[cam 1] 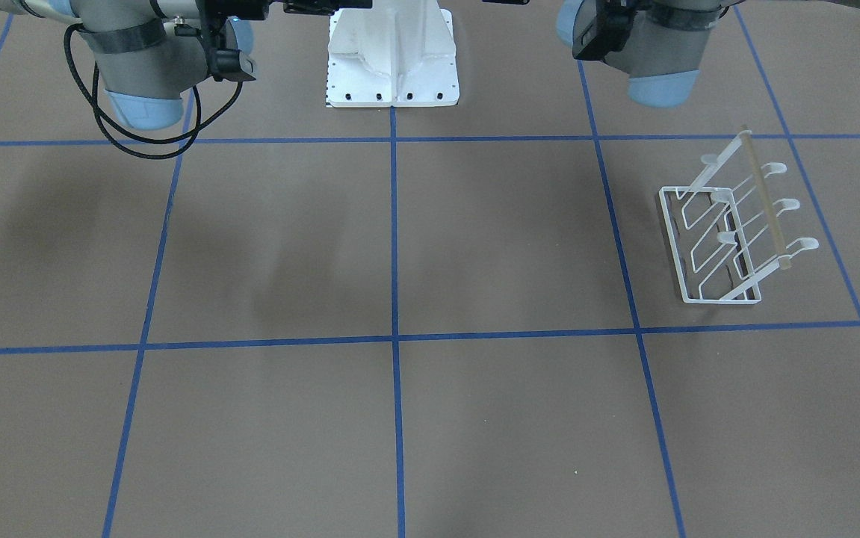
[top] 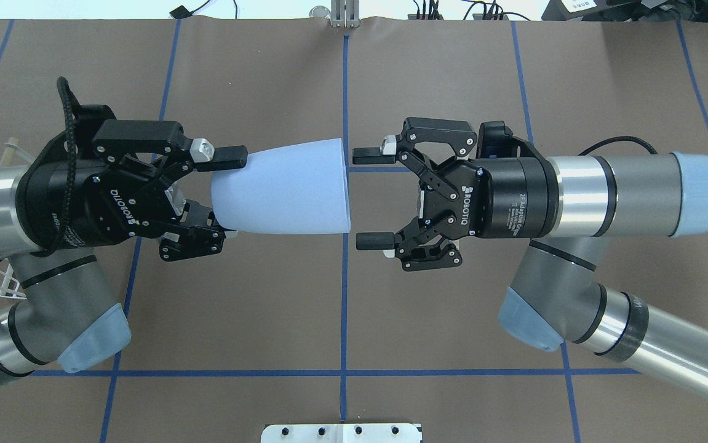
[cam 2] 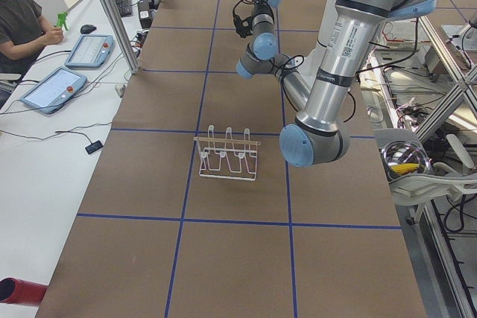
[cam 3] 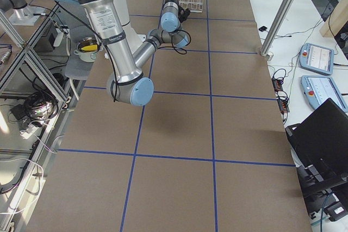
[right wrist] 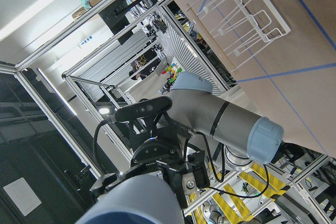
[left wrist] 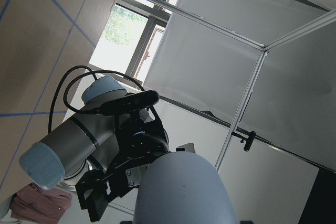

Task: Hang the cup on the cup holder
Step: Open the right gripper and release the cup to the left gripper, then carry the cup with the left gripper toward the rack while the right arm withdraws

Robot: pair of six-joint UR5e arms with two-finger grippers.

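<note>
In the overhead view my left gripper point(top: 234, 194) is shut on the narrow base of the pale blue cup point(top: 286, 187). It holds the cup sideways in the air, mouth toward my right gripper point(top: 357, 197). That gripper is open and empty, its fingertips point(top: 366, 152) just beyond the cup's rim, above and below it. The cup also fills the bottom of the left wrist view point(left wrist: 181, 187) and the right wrist view point(right wrist: 131, 203). The white wire cup holder point(cam 1: 728, 232) stands on the table on my left side, below my left arm, with no cup on it. It also shows in the exterior left view point(cam 2: 227, 156).
The white robot pedestal point(cam 1: 392, 60) stands at the table's near edge between the arms. Blue tape lines cross the brown table point(cam 1: 400, 418). An operator point(cam 2: 22, 13) sits at a side desk with tablets point(cam 2: 52, 87). A metal bowl point(cam 2: 402, 158) sits off the table.
</note>
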